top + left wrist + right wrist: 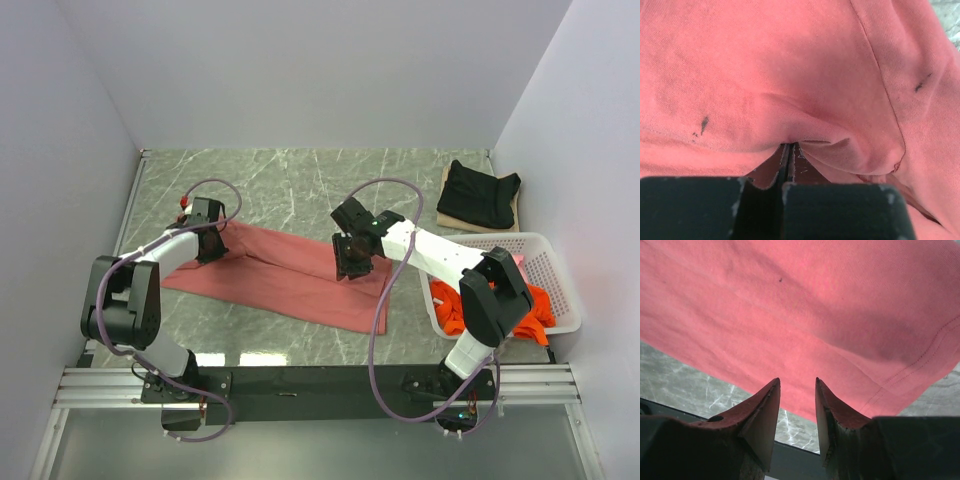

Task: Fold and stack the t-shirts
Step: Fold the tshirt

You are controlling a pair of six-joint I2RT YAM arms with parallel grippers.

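Brick-red cloth covers the middle of the grey marbled table (300, 180): the brick-red t-shirt (290, 275) is laid flat there in a long band that runs from the far left to the near right. At its far-left end the left gripper (210, 245) is pressed down onto it. In the left wrist view the left gripper (788, 150) is seen with its jaws drawn almost together, and a puckered fold of the brick-red t-shirt (790, 75) is pinched between them; a few small dark marks are seen on the cloth.

The right gripper (352, 262) is held over the right half of the shirt. In the right wrist view its fingers (765, 405) are parted with a clear gap, nothing is gripped between them, and the brick-red t-shirt (815, 300) is seen beyond, its stitched hem at the right.

At the far right a black t-shirt (480, 192) is laid folded on a folded tan t-shirt. Near it, at the right edge, an orange t-shirt (455, 310) is bundled inside a white lattice basket (560, 270).
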